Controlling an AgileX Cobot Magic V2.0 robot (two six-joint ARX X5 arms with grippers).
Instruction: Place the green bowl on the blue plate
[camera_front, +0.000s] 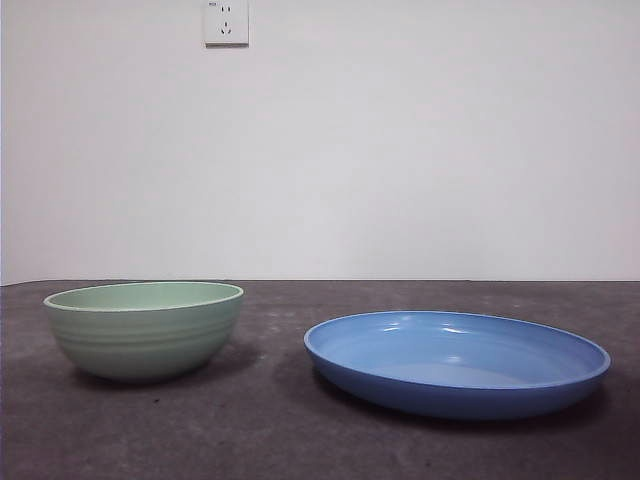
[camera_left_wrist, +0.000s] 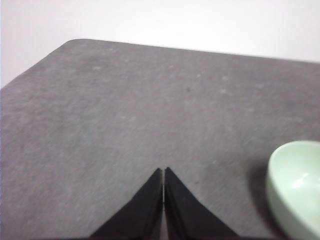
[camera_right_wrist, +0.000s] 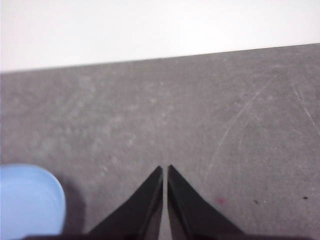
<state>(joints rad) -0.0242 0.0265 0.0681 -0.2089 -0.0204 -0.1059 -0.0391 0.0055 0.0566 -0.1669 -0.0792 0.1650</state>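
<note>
The green bowl (camera_front: 145, 327) stands upright on the dark table at the left of the front view. The blue plate (camera_front: 456, 360) lies flat to its right, a gap of bare table between them. Neither arm shows in the front view. My left gripper (camera_left_wrist: 164, 170) is shut and empty over bare table, with part of the green bowl (camera_left_wrist: 296, 185) off to one side. My right gripper (camera_right_wrist: 165, 168) is also shut and empty, and a piece of the blue plate (camera_right_wrist: 27, 200) shows at the picture's edge.
The grey table (camera_front: 280, 430) runs back to a white wall with a power socket (camera_front: 226, 22) high up. The table's far edge and one rounded corner (camera_left_wrist: 75, 42) show in the left wrist view.
</note>
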